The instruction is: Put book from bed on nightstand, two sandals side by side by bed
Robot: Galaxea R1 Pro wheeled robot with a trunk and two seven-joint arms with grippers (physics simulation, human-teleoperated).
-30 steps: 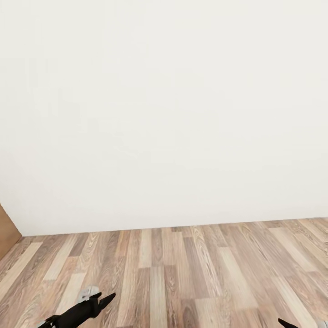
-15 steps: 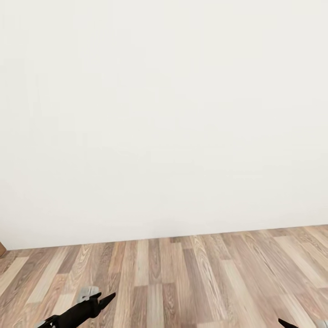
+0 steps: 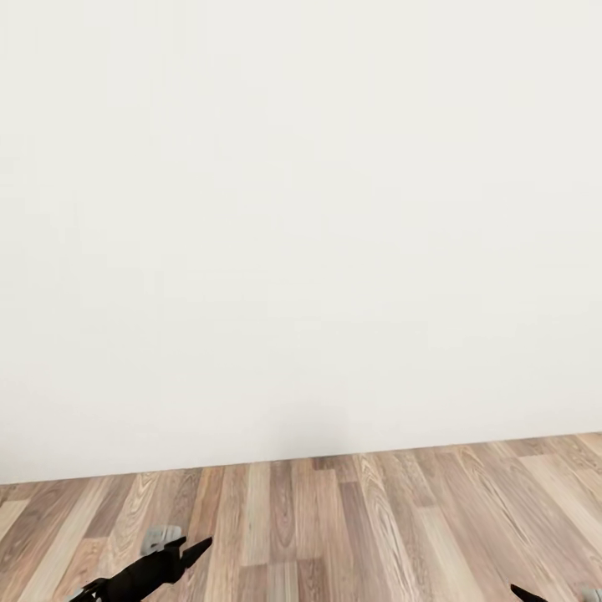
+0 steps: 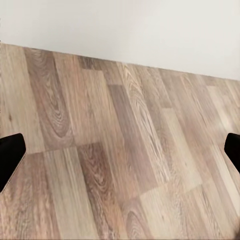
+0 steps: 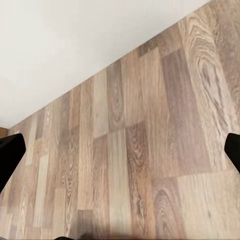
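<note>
I face a bare white wall of the bedroom above a light wood-plank floor. The book, the bed, the nightstand and the sandals are out of view. My left gripper pokes in low at the head view's left, black and pointing forward. The tip of my right gripper shows at the lower right corner. In the left wrist view the left gripper is open, its black fingertips far apart over bare planks. The right gripper is open too, with floor between its fingertips.
The wall meets the floor a short way ahead of both arms, running across the whole head view. Wood planks stretch under both grippers. A thin brown sliver sits where wall and floor meet in the right wrist view.
The whole head view has shifted: the wall's foot sits lower in the picture and the brown edge at the left has slid out, so the camera moved. Both grippers hold the same pose.
</note>
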